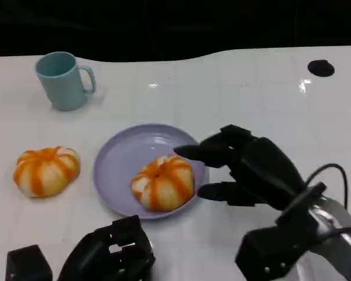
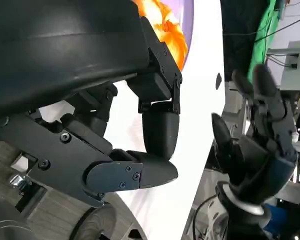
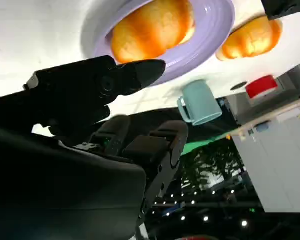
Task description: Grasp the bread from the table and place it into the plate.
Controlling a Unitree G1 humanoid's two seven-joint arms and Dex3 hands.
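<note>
One orange-striped bread roll (image 1: 163, 182) (image 3: 152, 27) lies on the lilac plate (image 1: 120, 158) (image 3: 215, 30) at the table's middle. A second roll (image 1: 45, 170) (image 3: 252, 37) sits on the table left of the plate. My right hand (image 1: 251, 167) (image 2: 255, 130) hovers just right of the plate, fingers (image 3: 140, 72) spread toward the plated roll, a small gap between them and it, holding nothing. My left hand (image 1: 111, 254) (image 2: 150, 135) hovers low at the front edge, fingers curled in, nothing in them.
A light blue mug (image 1: 63, 79) (image 3: 200, 102) stands at the back left. A black round hole (image 1: 320, 68) marks the table's far right. The white table (image 1: 234, 93) has a dark edge along the back.
</note>
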